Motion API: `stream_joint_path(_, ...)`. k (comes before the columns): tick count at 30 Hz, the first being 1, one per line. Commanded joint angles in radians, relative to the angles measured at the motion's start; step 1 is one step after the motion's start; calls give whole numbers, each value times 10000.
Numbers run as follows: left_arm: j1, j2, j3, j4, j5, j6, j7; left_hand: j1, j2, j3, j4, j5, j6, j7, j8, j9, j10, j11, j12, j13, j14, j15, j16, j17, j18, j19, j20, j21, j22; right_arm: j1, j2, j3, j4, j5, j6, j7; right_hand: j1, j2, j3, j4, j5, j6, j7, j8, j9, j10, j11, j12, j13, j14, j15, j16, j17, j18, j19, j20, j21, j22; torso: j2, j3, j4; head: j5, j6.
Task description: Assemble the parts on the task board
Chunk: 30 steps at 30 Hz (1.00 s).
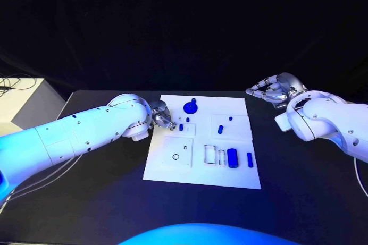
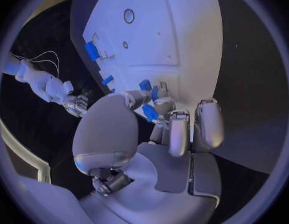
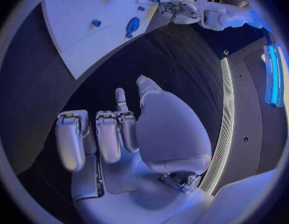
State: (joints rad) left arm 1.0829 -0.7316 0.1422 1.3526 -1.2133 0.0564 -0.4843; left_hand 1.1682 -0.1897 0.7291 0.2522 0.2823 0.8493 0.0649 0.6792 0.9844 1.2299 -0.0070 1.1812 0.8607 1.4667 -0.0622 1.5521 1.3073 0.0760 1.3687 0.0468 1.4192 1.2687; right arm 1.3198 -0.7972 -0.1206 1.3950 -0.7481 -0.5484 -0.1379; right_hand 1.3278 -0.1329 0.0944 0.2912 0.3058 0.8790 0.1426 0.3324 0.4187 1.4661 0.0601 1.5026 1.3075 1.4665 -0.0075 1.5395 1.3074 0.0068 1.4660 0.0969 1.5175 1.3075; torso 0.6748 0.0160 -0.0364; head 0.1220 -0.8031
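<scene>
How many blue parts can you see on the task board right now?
7. Far end: a round part and two small ones by the left hand. Middle: two short pegs. Near right: a thick cylinder and a slim bar. The hand may hide others.

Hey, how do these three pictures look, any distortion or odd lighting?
Head view: blue light tints the left arm, and the task board keeps straight edges. Left wrist view: fisheye bends the board's edges. Right wrist view: same circular warp, with a bright strip along one side.
</scene>
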Motion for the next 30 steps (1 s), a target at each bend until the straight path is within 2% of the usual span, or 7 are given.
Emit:
stream_joint_path(1, -4, 48, -6, -6, -469, 145, 78, 11, 118, 1839, -1758, 48, 43, -6, 58, 13, 55, -29, 7, -5, 952, -27, 59, 2391, -56, 72, -11, 56, -5, -5, -3, 3, 18, -44, 124, 63, -76, -2, 60, -8, 24, -50, 3, 54, 9, 148, 24, -30, 1744, 811, -39, -52, 1612, 80, 798, -50, -38, 2224, -1, -3, 0, -1, -12)
stream_joint_path(22, -5, 78, -37, -49, -836, 558, 2, -2, 103, 1865, -1779, 38, 44, -8, 60, 9, 60, -31, 5, -7, 957, -28, 66, 2403, -59, 80, -13, 63, 9, -5, -12, 3, 20, -44, 126, 63, -80, -4, 64, -7, 33, -51, 3, 55, 16, 155, 24, -25, 1751, 812, -39, -50, 1619, 80, 798, -50, -37, 2225, -1, 8, 0, 39, -90)
stream_joint_path(30, -40, 163, -91, -185, -886, 499, -10, -2, 103, 1865, -1779, 38, 44, -8, 60, 9, 60, -31, 5, -7, 957, -28, 66, 2403, -59, 80, -13, 63, 9, -5, -20, 3, 28, -44, 126, 64, -80, -4, 64, -7, 33, -51, 3, 55, 16, 155, 24, -25, 1751, 812, -39, -50, 1619, 80, 798, -50, -37, 2225, 15, -4, -10, 19, -100)
